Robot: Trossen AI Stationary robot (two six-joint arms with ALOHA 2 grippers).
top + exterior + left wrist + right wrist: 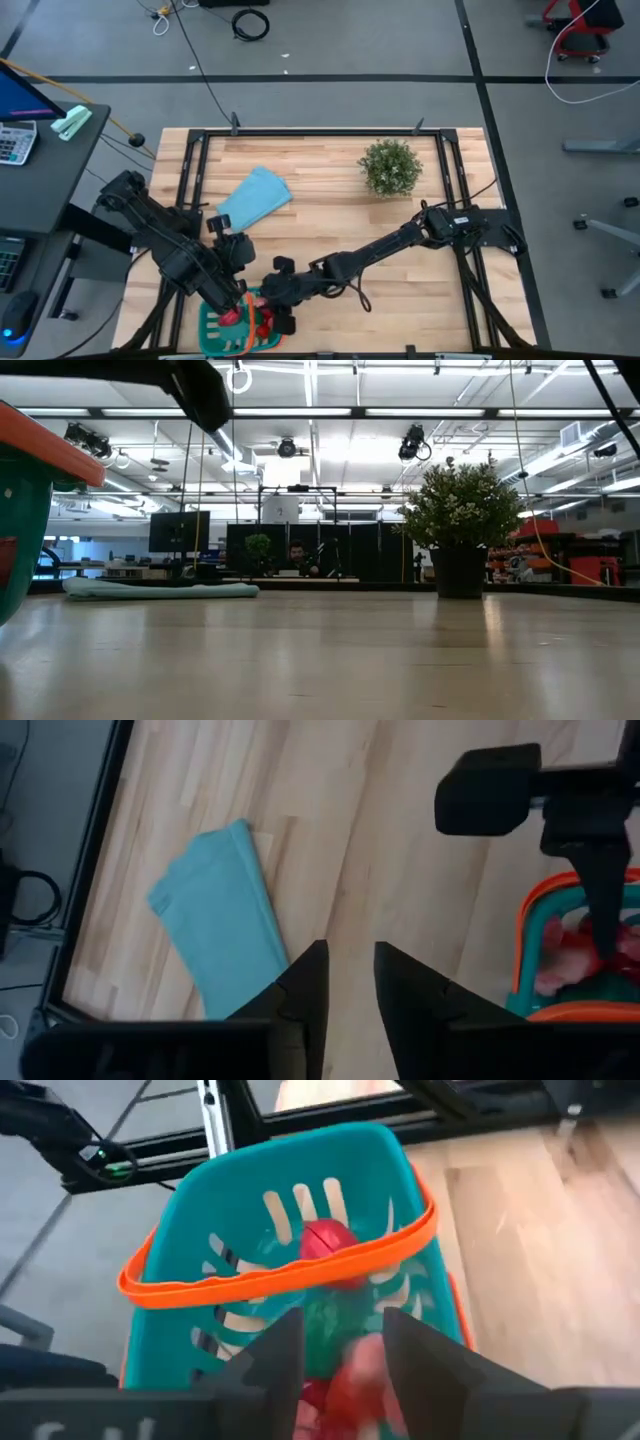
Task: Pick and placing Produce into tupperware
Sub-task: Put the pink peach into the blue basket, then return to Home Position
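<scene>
The teal tupperware (212,330) with its orange rim (280,1280) stands at the table's near edge, left of centre. Red and pink produce (325,1240) lies inside it (565,965). My right gripper (343,1340) hangs over the container's opening (282,312), fingers apart and pointing at a slant. A blurred pink-red piece (352,1378) shows between and below its fingers. My left gripper (350,970) hovers over bare wood just beyond the container (228,242), with a narrow gap between its fingers and nothing in it. My right gripper has the blurred pink-red piece (352,1378) in the gap between its fingers, above the container's inside. I cannot tell whether either finger touches it.
A light blue folded cloth (255,197) lies flat on the wood beyond my left gripper (215,920). A bushy potted plant (390,165) stands toward the far right (460,520). Bare wood spreads between them. A black frame edges the table.
</scene>
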